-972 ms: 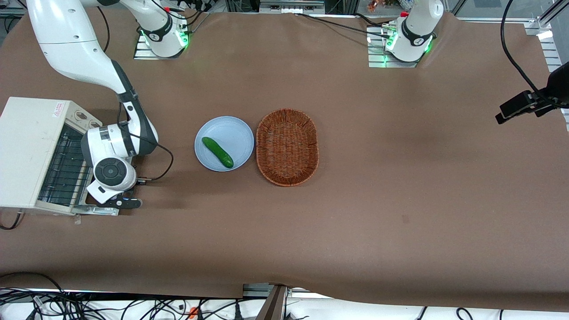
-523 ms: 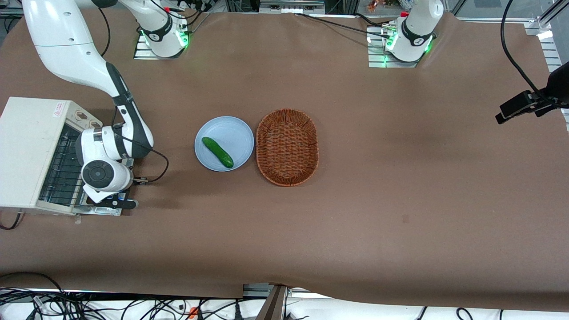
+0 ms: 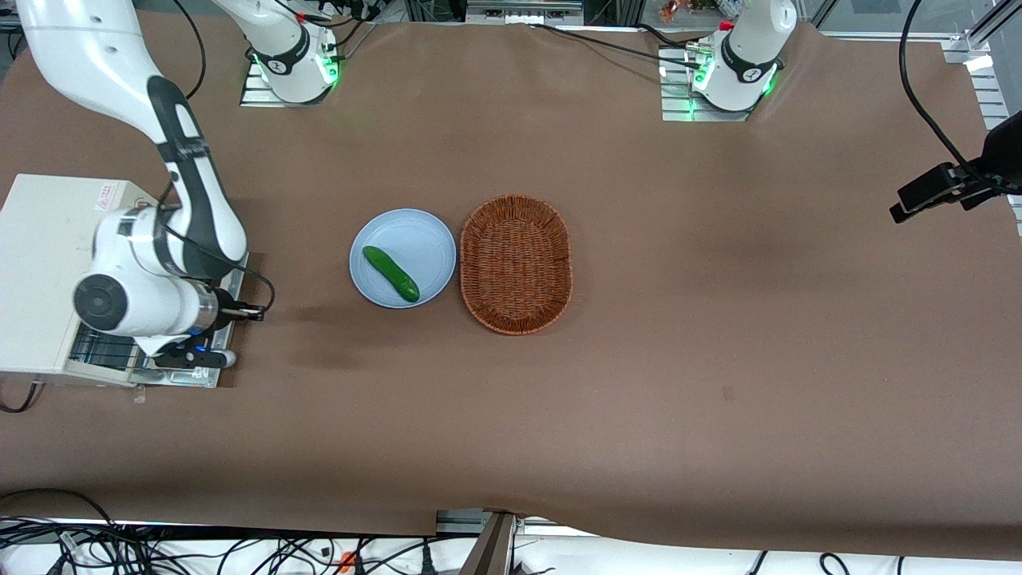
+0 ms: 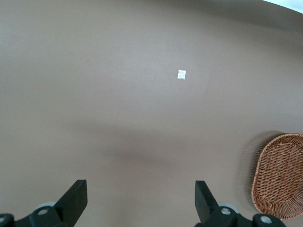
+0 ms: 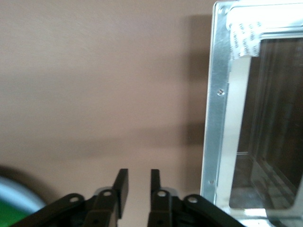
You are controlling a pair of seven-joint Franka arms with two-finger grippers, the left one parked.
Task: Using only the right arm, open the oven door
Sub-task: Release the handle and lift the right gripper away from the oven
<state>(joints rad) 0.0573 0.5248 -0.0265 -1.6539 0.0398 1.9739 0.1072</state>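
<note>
The door (image 5: 246,118) is lying folded down flat on the tabletop (image 3: 639,399) before the oven (image 3: 40,271) (opening looks done). The hand (image 5: 135,187), fingers nearly closed and gripping nothing, is hovering beside it; I judge retreating comes next.

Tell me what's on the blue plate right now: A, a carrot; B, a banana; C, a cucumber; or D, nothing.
C: a green cucumber lies on the blue plate, beside the basket. The gripper is just beside the opened oven door, its fingers nearly together on nothing.
</note>
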